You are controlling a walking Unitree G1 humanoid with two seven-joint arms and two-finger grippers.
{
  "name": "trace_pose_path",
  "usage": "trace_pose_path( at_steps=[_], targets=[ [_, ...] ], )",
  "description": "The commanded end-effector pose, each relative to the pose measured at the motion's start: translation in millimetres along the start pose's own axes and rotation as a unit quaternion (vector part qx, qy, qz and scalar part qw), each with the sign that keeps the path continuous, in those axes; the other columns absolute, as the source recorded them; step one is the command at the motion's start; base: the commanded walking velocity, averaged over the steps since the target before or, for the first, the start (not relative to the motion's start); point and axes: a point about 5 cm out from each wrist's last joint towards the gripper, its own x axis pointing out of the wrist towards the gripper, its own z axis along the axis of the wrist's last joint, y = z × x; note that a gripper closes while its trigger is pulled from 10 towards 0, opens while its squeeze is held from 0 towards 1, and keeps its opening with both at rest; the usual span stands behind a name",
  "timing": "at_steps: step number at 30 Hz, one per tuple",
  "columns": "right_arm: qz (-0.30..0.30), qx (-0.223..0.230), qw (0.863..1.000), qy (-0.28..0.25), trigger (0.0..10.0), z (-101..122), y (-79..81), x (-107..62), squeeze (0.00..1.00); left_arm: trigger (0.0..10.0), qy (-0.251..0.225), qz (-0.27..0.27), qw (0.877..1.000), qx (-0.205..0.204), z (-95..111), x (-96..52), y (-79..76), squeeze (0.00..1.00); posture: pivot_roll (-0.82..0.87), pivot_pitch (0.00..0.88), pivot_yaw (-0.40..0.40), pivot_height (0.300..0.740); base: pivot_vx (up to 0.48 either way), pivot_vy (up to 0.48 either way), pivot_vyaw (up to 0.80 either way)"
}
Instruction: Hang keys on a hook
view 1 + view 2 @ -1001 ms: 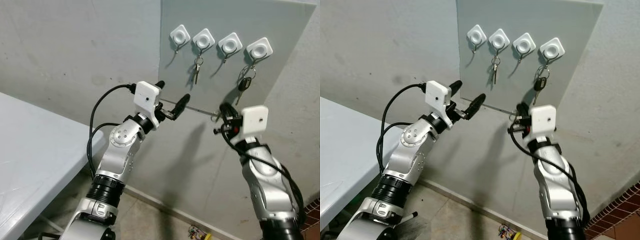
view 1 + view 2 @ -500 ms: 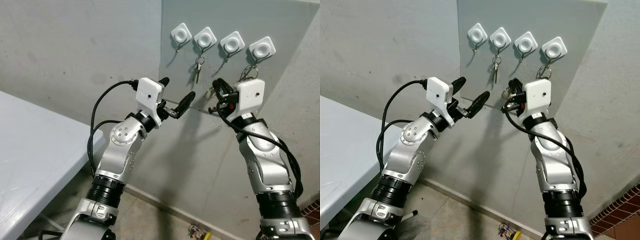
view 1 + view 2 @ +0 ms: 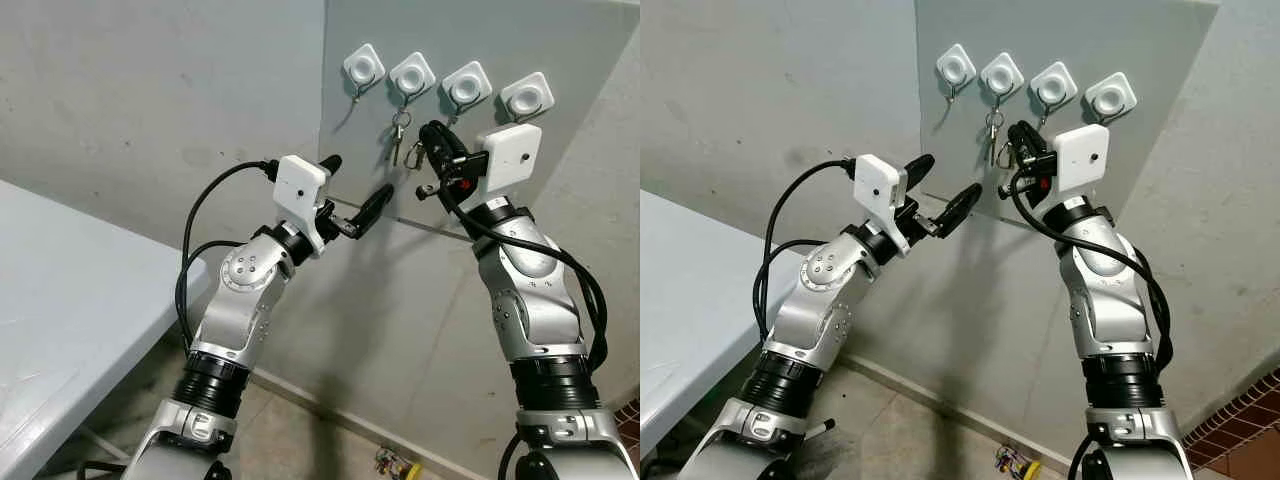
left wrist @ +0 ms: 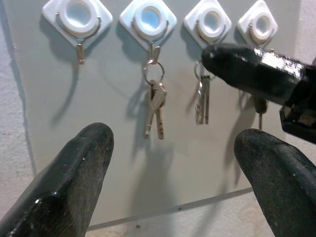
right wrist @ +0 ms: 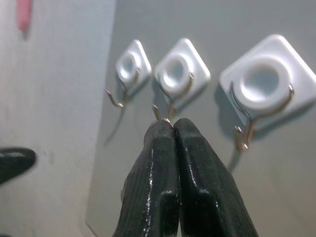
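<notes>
Four white hooks sit in a row on a grey wall panel (image 3: 560,40). A bunch of silver keys (image 4: 155,106) hangs from the second hook (image 3: 412,73). My right gripper (image 3: 432,135) is raised in front of the panel, shut on a second set of keys (image 4: 202,101) that dangles from its tip just below the third hook (image 4: 212,24). A dark-headed key (image 4: 260,105) shows under the fourth hook (image 3: 527,95). The first hook (image 3: 363,68) is bare. My left gripper (image 3: 357,177) is open and holds nothing, lower down and left of the right one, pointing at the panel.
A pale table (image 3: 70,290) runs along the wall at the left. The wall stands close ahead of both arms. A small colourful object (image 3: 395,463) lies on the floor by the skirting, and red brick (image 3: 1250,440) shows at the bottom right.
My right gripper has risen and moved left with the keys, from below the panel's lower edge to just under the third hook. The left arm has barely moved.
</notes>
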Motion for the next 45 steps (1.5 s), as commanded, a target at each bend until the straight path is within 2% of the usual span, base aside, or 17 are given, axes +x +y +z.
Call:
trace_pose_path(
  at_steps=[1,21,45],
  targets=[
    [0.002,0.002,1.0,-0.03,10.0,12,-2.8,0.4,0.0,10.0,-0.002,-0.007,1.0,0.002,2,-0.4,-2.6,0.0,-0.05,0.0,-0.021,0.74,0.0,0.0,0.0],
    [-0.02,0.022,0.996,-0.083,10.0,35,-15.0,7.0,0.0,10.0,-0.004,-0.027,1.0,-0.003,4,0.9,-8.4,0.0,-0.06,0.0,-0.014,0.74,0.0,0.0,0.0],
    [-0.046,0.02,0.996,-0.077,10.0,33,-30.3,4.6,0.0,10.0,-0.01,-0.025,1.0,-0.012,6,2.3,-7.7,0.0,-0.06,0.0,-0.015,0.74,0.0,0.0,0.0]
  ],
)
